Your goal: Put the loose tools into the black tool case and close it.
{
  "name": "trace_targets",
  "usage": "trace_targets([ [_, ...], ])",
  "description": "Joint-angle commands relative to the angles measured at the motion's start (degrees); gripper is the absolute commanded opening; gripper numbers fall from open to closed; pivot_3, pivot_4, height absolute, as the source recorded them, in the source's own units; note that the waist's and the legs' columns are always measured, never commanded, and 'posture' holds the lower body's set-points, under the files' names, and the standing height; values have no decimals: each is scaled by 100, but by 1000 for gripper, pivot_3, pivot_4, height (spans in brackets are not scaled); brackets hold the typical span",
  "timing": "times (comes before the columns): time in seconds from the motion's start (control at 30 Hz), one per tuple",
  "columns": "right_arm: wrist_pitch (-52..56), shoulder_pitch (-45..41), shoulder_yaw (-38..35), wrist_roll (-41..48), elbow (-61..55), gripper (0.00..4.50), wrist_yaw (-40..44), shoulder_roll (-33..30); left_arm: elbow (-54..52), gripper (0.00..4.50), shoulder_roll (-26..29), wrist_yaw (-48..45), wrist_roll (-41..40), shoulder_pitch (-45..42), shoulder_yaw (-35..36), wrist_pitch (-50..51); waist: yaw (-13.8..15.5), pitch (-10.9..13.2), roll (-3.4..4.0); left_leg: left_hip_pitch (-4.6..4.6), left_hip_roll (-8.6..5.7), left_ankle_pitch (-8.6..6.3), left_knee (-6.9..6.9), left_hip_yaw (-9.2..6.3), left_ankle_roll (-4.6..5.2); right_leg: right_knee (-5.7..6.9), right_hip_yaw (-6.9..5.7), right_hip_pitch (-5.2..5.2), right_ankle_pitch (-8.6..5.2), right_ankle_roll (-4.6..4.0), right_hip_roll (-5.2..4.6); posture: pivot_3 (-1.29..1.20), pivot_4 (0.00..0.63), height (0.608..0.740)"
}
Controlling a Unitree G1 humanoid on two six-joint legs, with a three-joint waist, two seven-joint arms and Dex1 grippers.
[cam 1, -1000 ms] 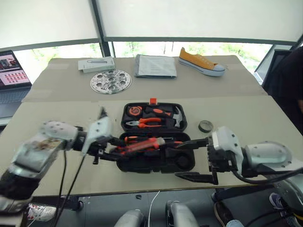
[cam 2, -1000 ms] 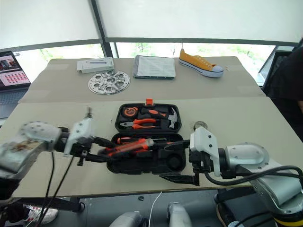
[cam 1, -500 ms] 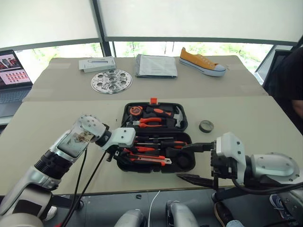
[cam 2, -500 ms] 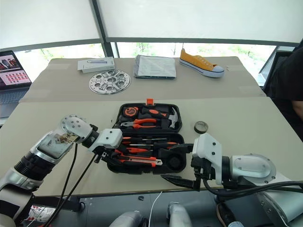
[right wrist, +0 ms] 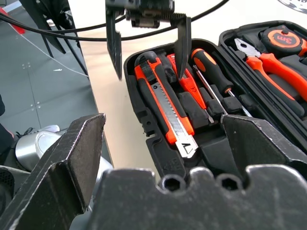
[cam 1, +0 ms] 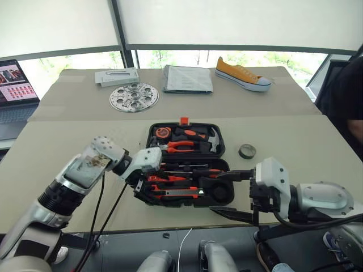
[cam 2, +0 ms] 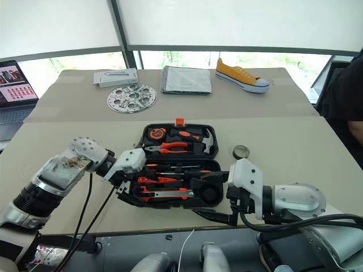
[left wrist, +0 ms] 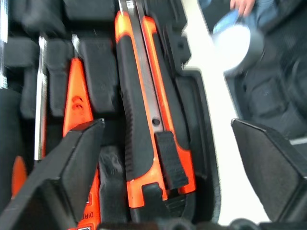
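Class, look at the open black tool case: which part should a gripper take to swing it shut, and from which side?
Probably the far half of the black tool case, lying flat beyond the hinge. Grip its far rim by the orange latch, coming from behind; the hinge runs across the middle, so lifting that edge folds it toward the robot.

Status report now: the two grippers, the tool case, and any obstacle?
Left gripper open over utility knife, which lies in its recess. Right gripper open, empty, at the case's right end. Black tool case open, lid flat. Nothing blocking.
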Motion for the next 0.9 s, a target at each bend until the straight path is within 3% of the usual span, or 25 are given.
trace_targets([
  [0.03, -121, -133, -8, 2, -21, 4500, -5, 48, 233, 4447, -39, 136, -107, -230, 376, -190, 2, 0, 0, 0, 0, 0, 1, 0, 0, 0, 0, 0, 0, 0, 0, 0, 150, 740],
  [0.13, -115, -175, 5, -8, 2, 4500, 7, 57, 511, 3756, -55, 181, 43, -219, 409, -682, 2, 0, 0, 1, -1, 0, 2, 0, 0, 0, -1, 1, 0, 0, 0, 0, 150, 740],
  [0.37, -60, -194, -29, 30, -8, 4500, -13, 42, 305, 1006, -45, -34, 121, 89, 189, -1006, 1, 0, 0, 0, -2, 0, 2, 1, 0, -2, 0, 0, 1, 0, -2, 0, 150, 740],
  [0.47, -19, -183, -59, 88, -46, 4500, -50, 47, 167, 55, 35, -166, 270, 296, -13, -1214, 1, 0, 0, 0, -1, 0, 2, 1, 0, -1, 0, 0, 1, 0, -2, 0, 150, 740],
  [0.7, 34, -147, -101, 190, -101, 4500, -116, 19, 656, 55, -143, 412, 1335, 431, -497, -2242, 49, -8, 7, 7, -2, 0, 3, 0, 0, -1, 1, 12, 1, 0, -6, 0, 150, 740],
  [0.9, 48, -74, -178, 242, -146, 4500, -135, -15, 300, 55, -91, 199, 898, 470, -258, -1923, 120, -9, 6, 9, -4, -2, 4, 2, 2, -6, 16, 20, 14, 14, -5, 0, 150, 740],
])
